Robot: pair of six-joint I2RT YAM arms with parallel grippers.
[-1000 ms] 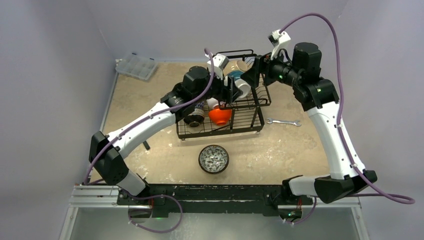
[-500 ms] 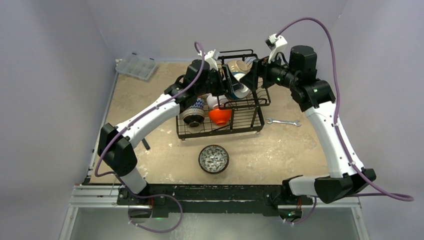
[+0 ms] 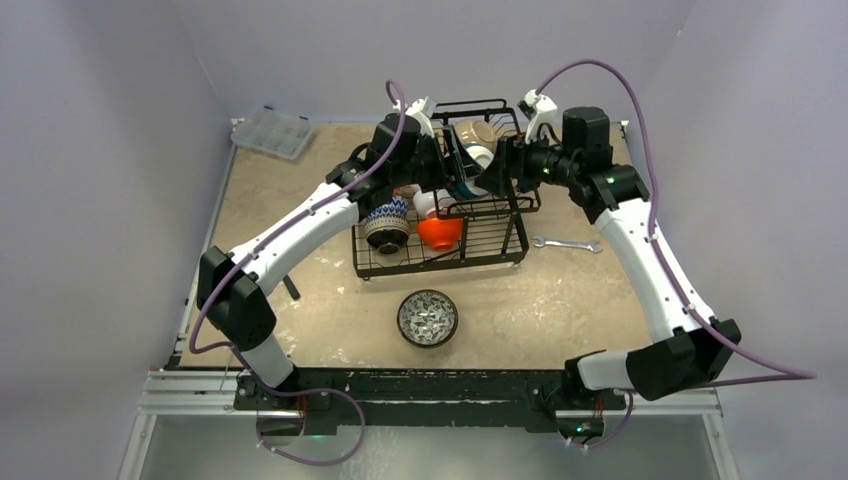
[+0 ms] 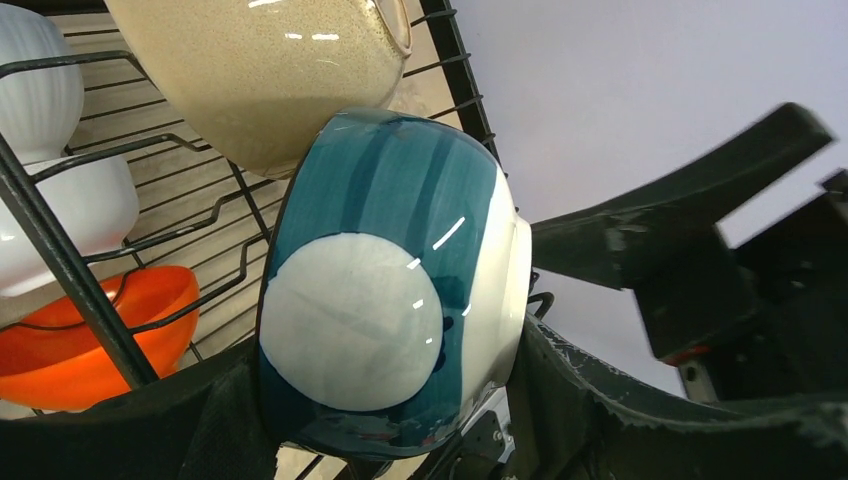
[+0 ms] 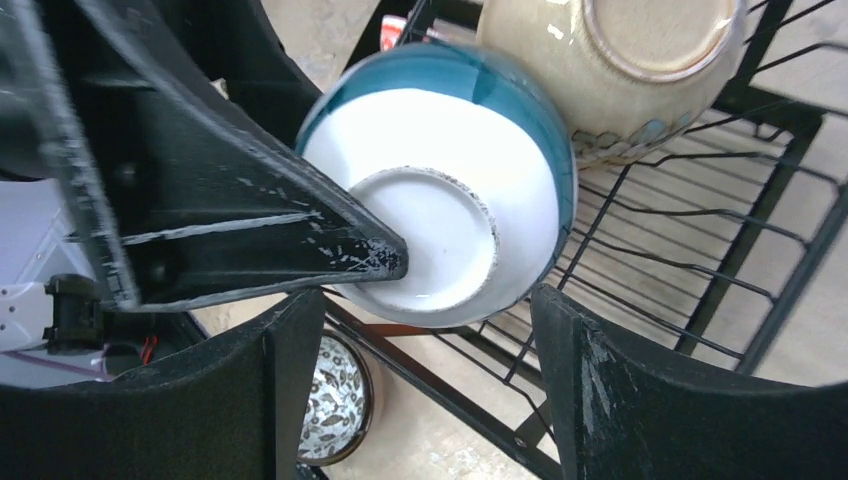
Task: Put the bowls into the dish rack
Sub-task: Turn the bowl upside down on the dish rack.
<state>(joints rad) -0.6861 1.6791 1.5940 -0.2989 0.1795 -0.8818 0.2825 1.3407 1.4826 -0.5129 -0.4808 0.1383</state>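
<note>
Travel ends at the black wire dish rack [image 3: 490,240]'s upper tier: my left fingers [image 4: 610,420], clamped on the round teal-glazed ceramic bowl [image 4: 390,290], now hold it beside the speckled tan bowl [image 4: 270,80], with my right fingers [image 5: 640,400] closing in, spread and empty.

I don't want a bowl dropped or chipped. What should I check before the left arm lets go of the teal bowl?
1. Left gripper holding teal bowl: ok, pinched from both sides.
2. Teal bowl above raised tier of dish rack: ok.
3. Teal bowl resting on rack wires: cannot tell.
4. Gap to tan bowl: cannot tell, they overlap in both wrist views.
5. Right gripper open: ok, though its fingertips sit close to the bowl.
6. Every bowl loaded: not ok, patterned bowl sits on table.
</note>
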